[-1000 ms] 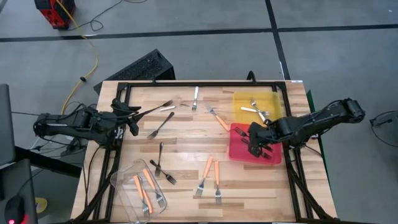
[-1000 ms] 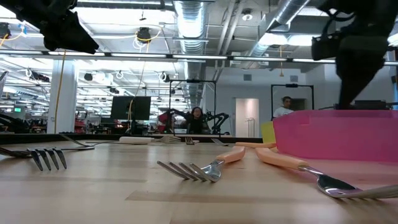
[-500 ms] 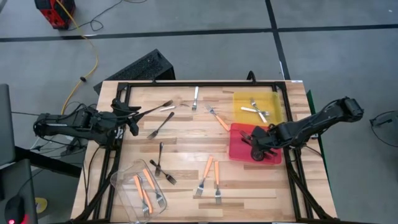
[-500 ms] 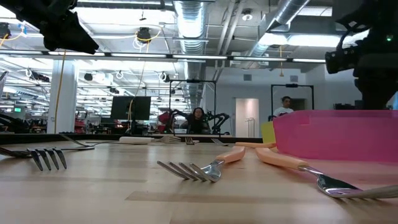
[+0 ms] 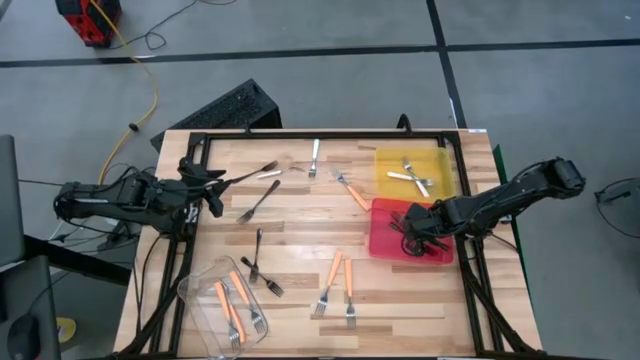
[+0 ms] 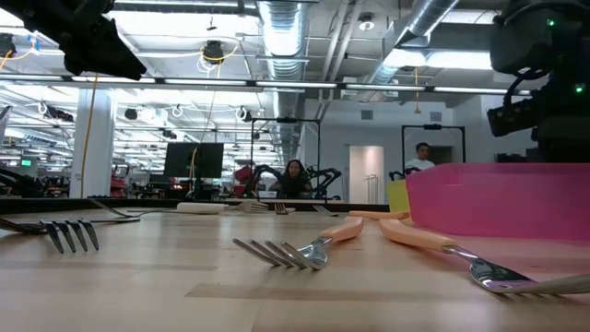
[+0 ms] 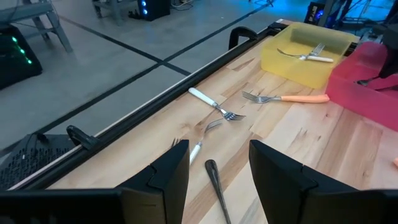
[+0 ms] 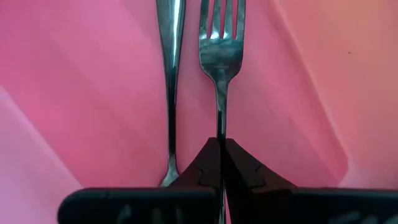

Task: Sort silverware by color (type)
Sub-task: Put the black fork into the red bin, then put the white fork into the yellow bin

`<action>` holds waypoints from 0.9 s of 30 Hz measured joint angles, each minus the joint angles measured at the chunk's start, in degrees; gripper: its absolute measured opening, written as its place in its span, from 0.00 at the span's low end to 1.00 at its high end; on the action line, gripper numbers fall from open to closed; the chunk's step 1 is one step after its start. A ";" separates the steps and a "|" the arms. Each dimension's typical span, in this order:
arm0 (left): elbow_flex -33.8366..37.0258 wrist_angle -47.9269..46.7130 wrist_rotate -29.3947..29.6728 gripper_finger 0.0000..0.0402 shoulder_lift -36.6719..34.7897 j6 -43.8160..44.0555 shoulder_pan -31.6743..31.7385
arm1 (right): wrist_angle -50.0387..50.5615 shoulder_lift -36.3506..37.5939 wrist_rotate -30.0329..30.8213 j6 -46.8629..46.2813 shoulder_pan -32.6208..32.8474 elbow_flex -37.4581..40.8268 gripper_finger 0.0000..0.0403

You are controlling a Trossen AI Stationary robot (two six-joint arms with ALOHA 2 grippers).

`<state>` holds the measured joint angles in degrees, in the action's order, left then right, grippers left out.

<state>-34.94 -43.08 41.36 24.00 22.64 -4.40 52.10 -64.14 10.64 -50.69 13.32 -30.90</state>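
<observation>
The right gripper [image 8: 222,163] sits low inside the red tray [image 5: 385,243], its two fingers pinched tight on the thin handle of a dark metal fork [image 8: 221,53] whose tines point straight ahead of it over the tray floor. Just beside that fork, parallel and not touching it, lies a second dark fork [image 8: 170,74] with its handle running forward from the gripper. Beyond the red tray, touching its far edge, is the yellow tray [image 5: 390,160], which holds two white-handled forks [image 5: 410,178]. Out from the gripper toward the middle of the table, an orange-handled fork [image 5: 352,192] lies just beside the red tray's corner, and two more orange-handled forks [image 5: 339,280] lie side by side nearer the front edge. Farther across, black forks [image 5: 258,257] rest on the bare wood, and a clear plastic tub [image 5: 200,290] at the front corner holds other orange-handled forks [image 5: 232,308]. The left gripper [image 7: 219,163] waits at the opposite side of the table, its fingers spread apart and holding nothing, with a black fork [image 7: 216,185] and a white-handled fork [image 7: 209,104] ahead of it.
</observation>
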 joint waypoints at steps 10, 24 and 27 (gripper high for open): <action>0.00 0.01 0.04 0.38 -0.01 -0.35 -0.01 | -1.95 0.02 -0.08 0.36 0.13 0.36 0.13; 0.00 0.03 0.04 0.38 -0.01 -0.37 0.00 | -3.22 0.02 -0.10 2.42 0.13 0.35 0.22; 0.00 0.03 0.04 0.38 -0.01 -0.37 -0.02 | -4.80 0.27 -0.23 4.22 0.13 -1.11 0.22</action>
<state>-34.94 -43.05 41.41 23.99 22.26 -4.43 47.30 -63.87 10.41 -46.47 13.45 -32.01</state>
